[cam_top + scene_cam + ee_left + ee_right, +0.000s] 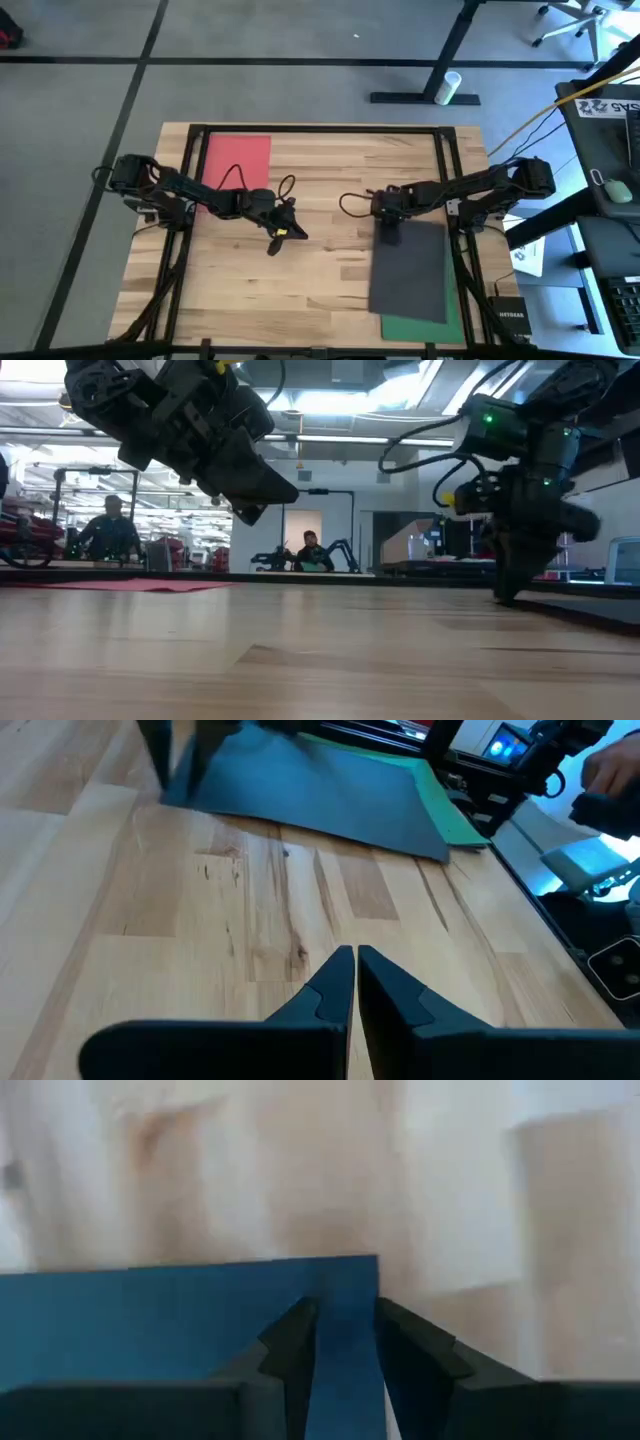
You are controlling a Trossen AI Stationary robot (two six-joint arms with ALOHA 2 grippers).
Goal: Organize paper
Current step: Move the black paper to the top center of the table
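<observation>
Wood grain of the table (300,660) fills the low view's front. L gripper (250,495) hangs above the boards, clear of them. R gripper (505,585) stands tip-down at the table, far right. Red sheet (140,586) lies flat, far left edge. Room behind: two people seated among benches and other arms.

High view: table (300,270) is a light butcher-block top w/ a dark frame. Red sheet (236,160) lies at the far left corner, close to the L gripper, well apart from the R one. L gripper (283,235) sits mid-table, left of centre, nothing under it but wood. R gripper (388,228) is at the far left corner of the dark sheet (410,270); green sheet (425,327) lies under the dark one, peeking out at the near edge. Grey floor w/ dark lines around; desk w/ gear to the right.

L wrist view: L gripper (355,965) fingers almost shut, a thin gap between tips, holding nothing. Dark sheet (310,795) and green sheet (445,810) lie well ahead on the wood.

R wrist view: R gripper (345,1320) fingers part-open, straddling the corner strip of a blue-looking sheet (150,1320), which seems the same dark sheet; cannot tell if pads actually grip it. Pale wood beyond.
</observation>
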